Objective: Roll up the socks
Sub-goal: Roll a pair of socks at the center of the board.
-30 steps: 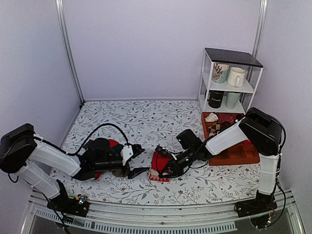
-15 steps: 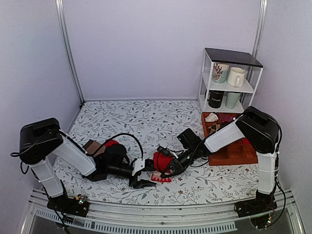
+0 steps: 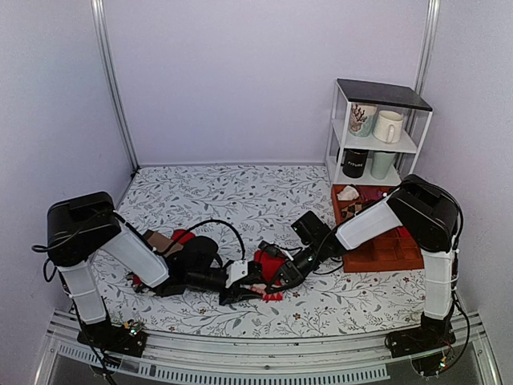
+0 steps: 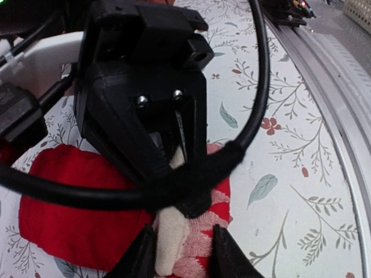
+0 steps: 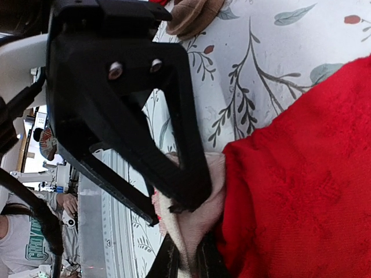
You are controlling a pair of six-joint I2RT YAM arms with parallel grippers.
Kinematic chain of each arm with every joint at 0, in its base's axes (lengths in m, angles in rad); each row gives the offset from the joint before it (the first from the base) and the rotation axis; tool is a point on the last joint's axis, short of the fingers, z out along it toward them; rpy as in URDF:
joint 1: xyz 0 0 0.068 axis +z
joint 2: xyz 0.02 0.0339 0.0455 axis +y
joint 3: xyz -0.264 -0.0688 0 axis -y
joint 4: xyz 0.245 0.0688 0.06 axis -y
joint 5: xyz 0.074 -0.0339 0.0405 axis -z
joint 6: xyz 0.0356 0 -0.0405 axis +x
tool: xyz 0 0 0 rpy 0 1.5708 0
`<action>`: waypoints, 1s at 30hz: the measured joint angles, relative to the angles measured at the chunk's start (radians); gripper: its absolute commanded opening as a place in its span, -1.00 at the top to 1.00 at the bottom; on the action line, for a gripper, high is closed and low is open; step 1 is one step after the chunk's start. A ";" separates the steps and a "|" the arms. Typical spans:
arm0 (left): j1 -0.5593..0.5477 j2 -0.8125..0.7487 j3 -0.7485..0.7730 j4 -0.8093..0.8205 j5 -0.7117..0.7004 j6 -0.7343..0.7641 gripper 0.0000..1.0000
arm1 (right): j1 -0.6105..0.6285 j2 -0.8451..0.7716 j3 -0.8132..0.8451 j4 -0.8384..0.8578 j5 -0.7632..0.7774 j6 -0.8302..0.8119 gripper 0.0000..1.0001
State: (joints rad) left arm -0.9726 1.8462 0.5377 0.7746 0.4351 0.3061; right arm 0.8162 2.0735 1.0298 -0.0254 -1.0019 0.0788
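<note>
**Red socks: roll part-made, finishing step**

Socks (image 3: pixel 268 263) bunched at the table's (image 3: pixel 240 200) 6 o'clock. Right claw (image 5: pixel 186 263), entering from 3 o'clock, nearly closed, pinching the beige end. Left claw (image 4: pixel 182 258) narrowly straddles that end; grip cannot be told. Next, likely: tuck end over roll.

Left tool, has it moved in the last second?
Yes. The left tool has slid right, toward the wooden tray, reaching the red socks.
</note>
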 measured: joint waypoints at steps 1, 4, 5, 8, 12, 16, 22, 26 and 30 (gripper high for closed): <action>0.000 0.001 0.003 -0.006 0.000 0.004 0.45 | 0.000 0.000 0.000 -0.002 0.000 0.000 0.80; -0.001 0.004 0.019 -0.033 0.002 0.003 0.61 | -0.002 0.000 0.006 -0.014 -0.003 0.000 0.80; -0.001 0.006 0.026 -0.042 0.002 0.003 0.73 | -0.003 0.000 0.006 -0.019 -0.005 0.000 0.79; -0.003 0.011 0.045 -0.066 0.005 -0.004 1.00 | -0.007 0.000 0.009 -0.037 -0.008 0.000 0.80; -0.003 0.023 0.062 -0.078 0.014 -0.029 1.00 | -0.014 0.000 0.013 -0.066 -0.017 0.000 0.69; -0.004 0.040 0.077 -0.080 0.018 -0.095 1.00 | -0.018 -0.002 0.024 -0.092 -0.006 -0.002 0.39; -0.004 0.090 0.119 -0.072 0.025 -0.234 1.00 | -0.005 -0.146 -0.069 -0.049 0.174 -0.018 0.18; 0.003 0.101 0.108 -0.043 0.038 -0.323 1.00 | 0.022 -0.357 -0.268 0.135 0.359 -0.075 0.00; 0.023 0.120 0.112 -0.026 0.090 -0.394 1.00 | 0.074 -0.503 -0.393 0.288 0.473 -0.210 -0.07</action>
State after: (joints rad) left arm -0.9493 1.9659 0.6498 0.7486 0.5255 -0.0875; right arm 0.8906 1.5707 0.6365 0.2630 -0.5289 -0.1310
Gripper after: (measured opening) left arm 0.034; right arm 0.504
